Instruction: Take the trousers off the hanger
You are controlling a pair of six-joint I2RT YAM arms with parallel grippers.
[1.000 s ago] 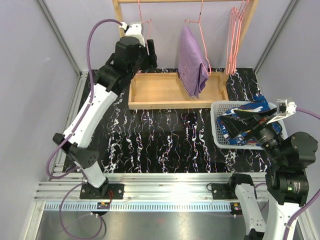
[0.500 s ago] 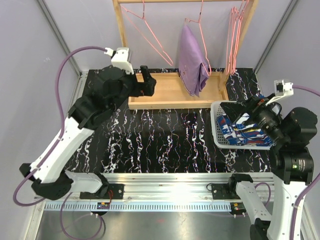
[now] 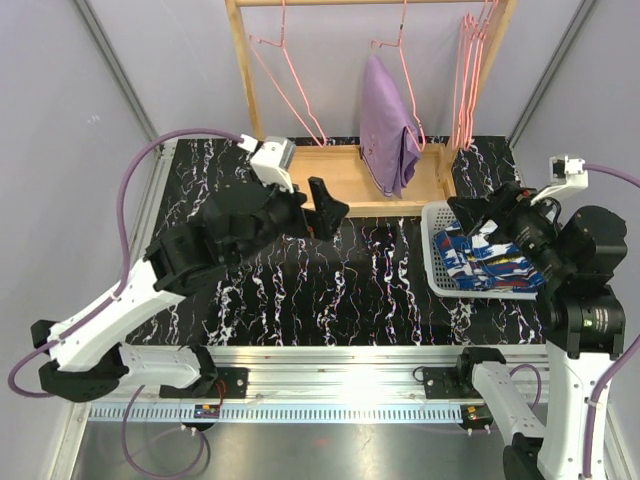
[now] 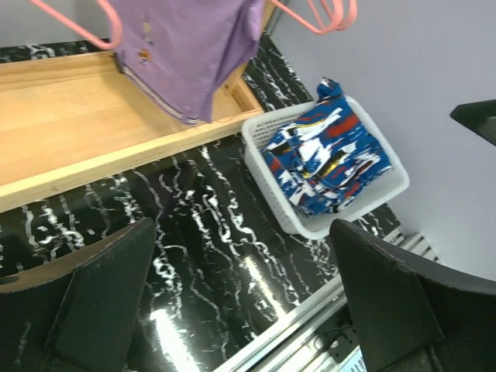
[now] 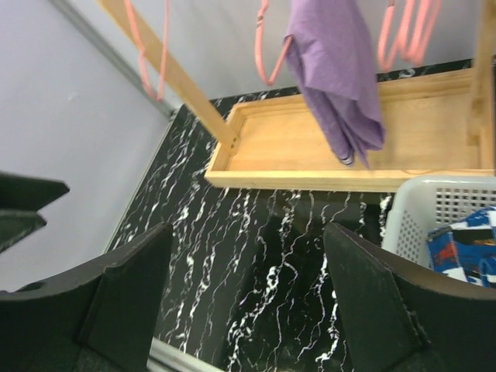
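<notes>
A white basket (image 3: 434,262) sits right of the wooden tray (image 3: 345,181) (pink hangers (image 3: 467,90) above).

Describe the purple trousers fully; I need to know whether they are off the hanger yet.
The lilac trousers are plain, soft-looking cloth, not yet removed: they are folded over a pink wire hanger. They droop in loose vertical folds, with a darker striped band at the hem, low over the wooden tray; contact with it is unclear. Only the hanger visibly touches them.

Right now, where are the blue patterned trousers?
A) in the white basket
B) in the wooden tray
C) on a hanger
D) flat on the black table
A: the blue patterned trousers lie bunched in the white basket; only the purple trousers are hanging.
</notes>
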